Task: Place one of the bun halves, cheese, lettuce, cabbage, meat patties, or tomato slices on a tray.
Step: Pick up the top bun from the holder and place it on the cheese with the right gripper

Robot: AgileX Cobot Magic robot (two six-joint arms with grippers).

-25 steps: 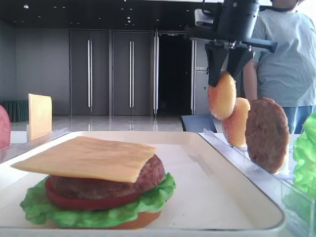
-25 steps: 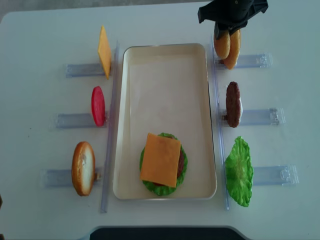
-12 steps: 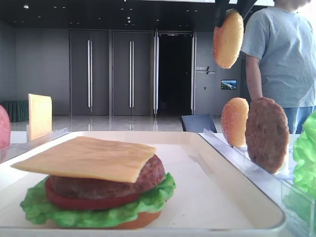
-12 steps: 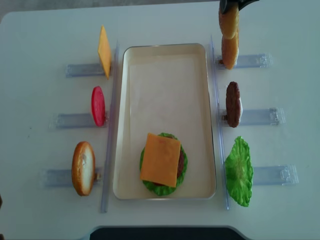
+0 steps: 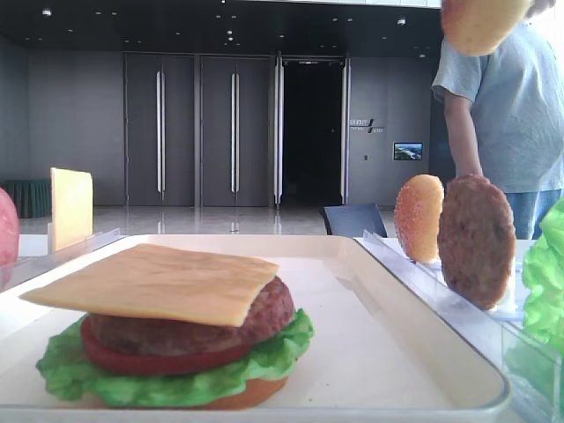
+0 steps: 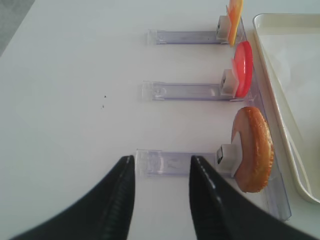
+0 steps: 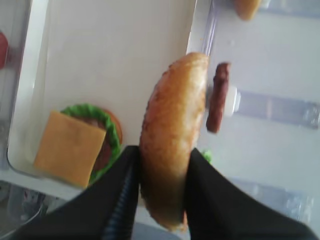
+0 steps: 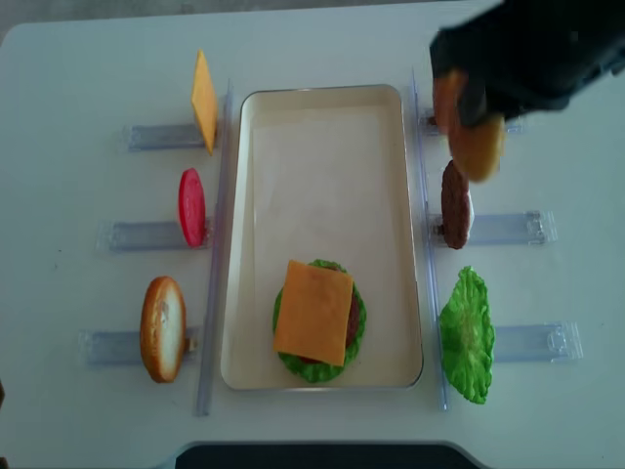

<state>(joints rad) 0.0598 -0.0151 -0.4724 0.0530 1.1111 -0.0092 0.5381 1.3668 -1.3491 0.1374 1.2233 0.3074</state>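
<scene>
Right hand (image 7: 159,200) clamped on bun half (image 7: 172,135) high above tray (image 8: 256,195) rim, left hand (image 6: 160,200) open, empty.

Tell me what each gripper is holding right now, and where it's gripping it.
The right gripper holds a bun half on edge, pinched across its upper end. The left gripper is open and empty, above the table.

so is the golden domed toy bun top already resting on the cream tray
No, the right gripper holds the golden domed bun top in the air to the right of the cream tray.
</scene>
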